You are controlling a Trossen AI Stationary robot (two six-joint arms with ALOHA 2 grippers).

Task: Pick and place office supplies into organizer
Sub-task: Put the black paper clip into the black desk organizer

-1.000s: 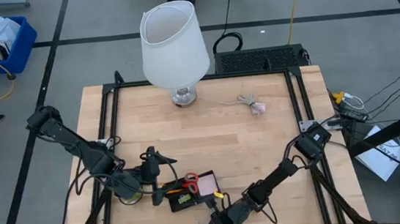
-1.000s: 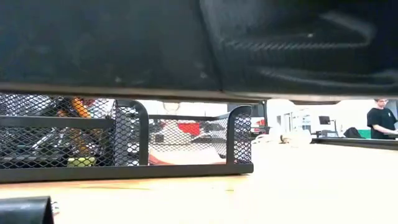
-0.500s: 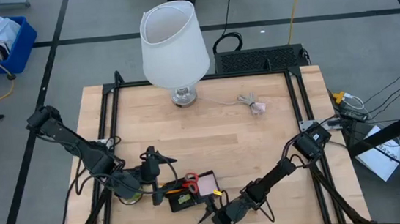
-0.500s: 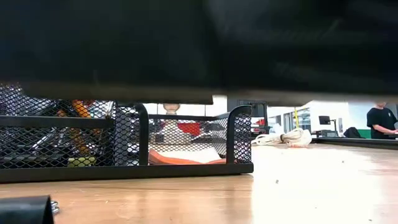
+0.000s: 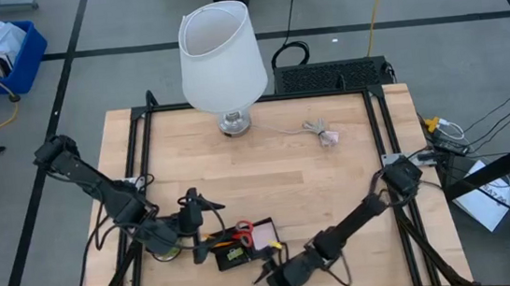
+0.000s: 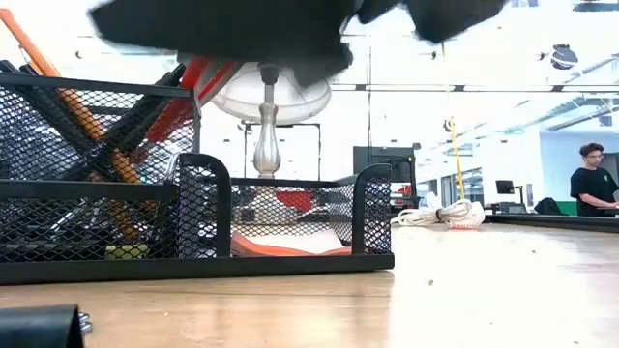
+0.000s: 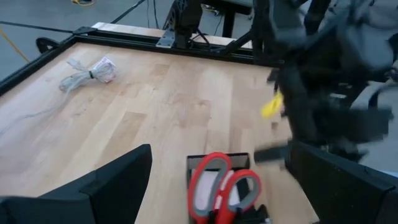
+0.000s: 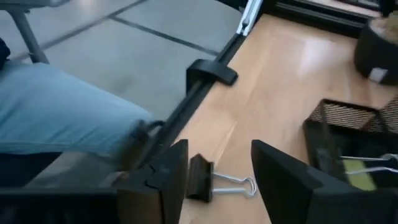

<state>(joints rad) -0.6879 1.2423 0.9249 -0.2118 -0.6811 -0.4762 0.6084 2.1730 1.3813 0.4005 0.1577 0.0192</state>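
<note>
- The right gripper (image 8: 214,180) hangs low over the front edge of the table (image 5: 277,174), near the middle of that edge, its fingers about half open with nothing between them.
- A black binder clip (image 8: 217,182) lies flat on the wood right in that gap, close to the table's front rail and just in front of the organizer (image 6: 193,227).
- The clip's long axis runs roughly perpendicular to the front edge: its black body sits toward the gripper's one finger and its wire handles point toward the organizer's mesh wall.
- Risk, as I judge it: the clip is thin and flat, so fingers closing too high would skate over it or catch only the springy wire loops, which could flick it off the front edge.
- A second risk: the gap spans the clip along its length, so a squeeze may pivot it instead of seating it.
- The left gripper (image 7: 217,186) waits over the organizer with its fingers wide apart and empty, right above the red-handled scissors (image 7: 221,190) standing in a compartment; the two arms are close, so a lift toward the organizer could bring them together.
- Pencils (image 6: 92,126) already lean in the tall compartment.
</note>
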